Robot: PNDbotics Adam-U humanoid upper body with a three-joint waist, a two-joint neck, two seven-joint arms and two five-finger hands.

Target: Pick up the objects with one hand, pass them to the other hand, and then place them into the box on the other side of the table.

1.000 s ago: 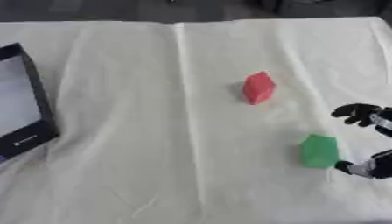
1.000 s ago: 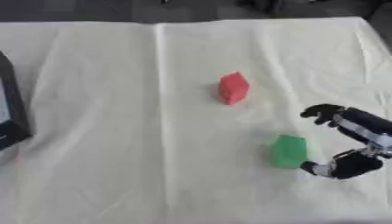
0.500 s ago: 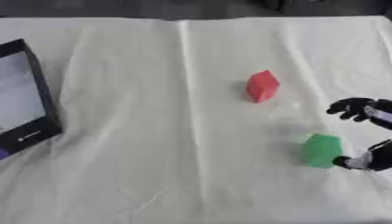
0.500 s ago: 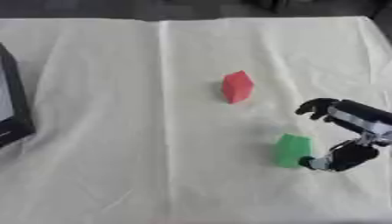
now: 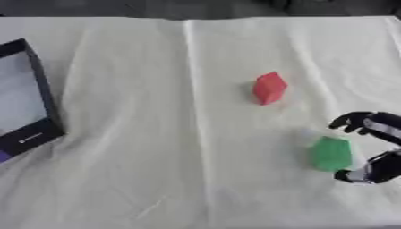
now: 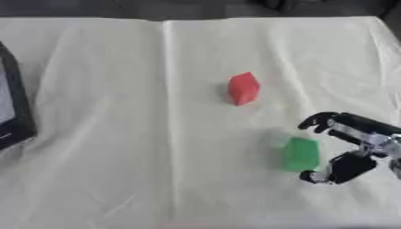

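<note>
My right hand [image 6: 356, 145] is spread open beside the green block [image 6: 301, 154] near the counter's right edge, not gripping. I'd bracket it evenly, thumb low, fingers above, before closing, so it doesn't skid away from the box [image 5: 30, 112].

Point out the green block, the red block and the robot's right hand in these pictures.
green block [image 6: 301, 154], right eye view, middle of its front face.
red block [image 6: 244, 88], right eye view, middle of its face.
right hand [image 6: 362, 136], right eye view, on the palm.
</note>
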